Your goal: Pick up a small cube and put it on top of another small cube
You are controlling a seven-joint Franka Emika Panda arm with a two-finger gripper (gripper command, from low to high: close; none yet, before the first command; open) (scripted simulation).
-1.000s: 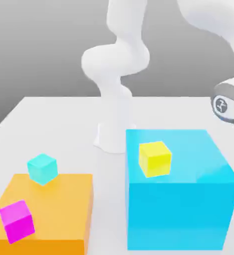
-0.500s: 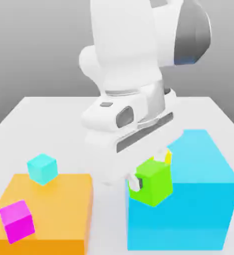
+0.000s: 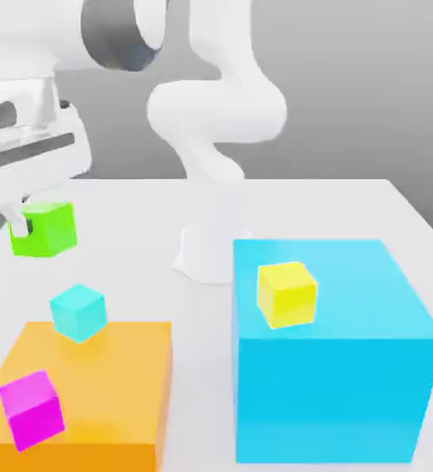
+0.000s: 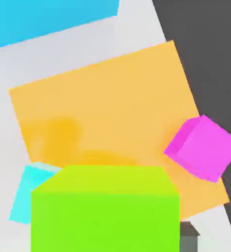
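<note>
In the exterior view, the tool [image 3: 38, 221] pinches the green cube [image 3: 43, 229] in the air, above the turquoise cube [image 3: 77, 312], which rests at the orange block's [image 3: 91, 387] far edge.

In the hand view, the green cube [image 4: 105, 209] sits closest, partly covering the turquoise cube [image 4: 29, 189]; a magenta cube [image 4: 202, 146] lies on the orange block [image 4: 107, 113].

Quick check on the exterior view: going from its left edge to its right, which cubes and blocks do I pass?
Small magenta cube → lime-green cube held in the gripper → small cyan cube → orange block → small yellow cube → large blue block.
</note>
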